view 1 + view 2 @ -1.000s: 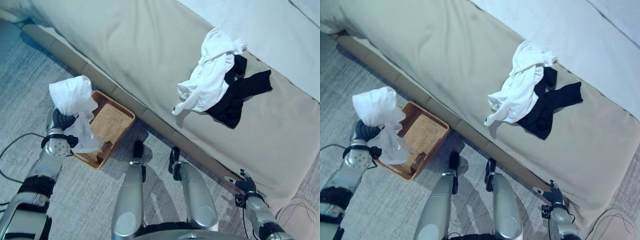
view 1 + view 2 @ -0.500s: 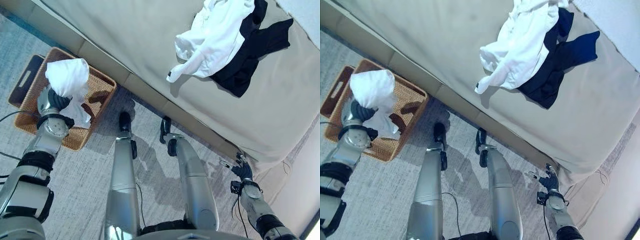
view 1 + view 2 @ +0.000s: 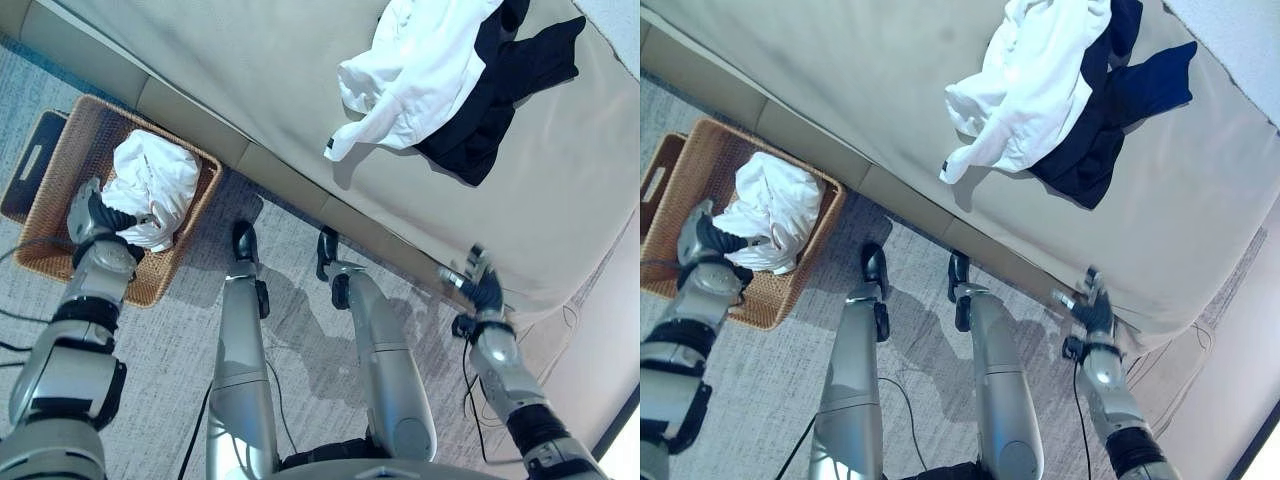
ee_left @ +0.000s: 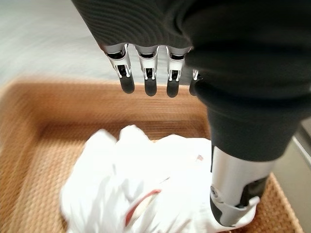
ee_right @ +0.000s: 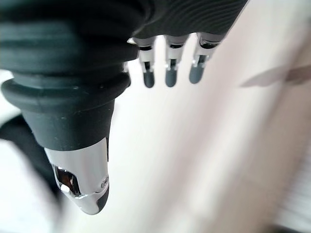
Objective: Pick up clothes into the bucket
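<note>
A crumpled white garment (image 3: 152, 186) lies inside the wicker basket (image 3: 62, 148) on the floor beside the bed. My left hand (image 3: 92, 212) hovers at the basket's near rim, open, its fingers (image 4: 150, 73) straight above the cloth (image 4: 146, 189) and only the thumb tip touching it. On the beige bed (image 3: 250, 70), a second white garment (image 3: 420, 68) lies partly over a black one (image 3: 492, 100). My right hand (image 3: 480, 290) is raised at the bed's near edge, well short of those clothes, with its fingers (image 5: 170, 65) straight and nothing in it.
A flat dark tray with a handle slot (image 3: 28, 172) lies against the basket's far side. Grey carpet (image 3: 160, 380) covers the floor along the bed's base (image 3: 270, 175). A pale wall runs past the bed's corner at the right.
The left hand has come down over the basket and let go of the white garment, which now lies inside. The right hand has shifted level at the bed's edge. The camera has shifted.
</note>
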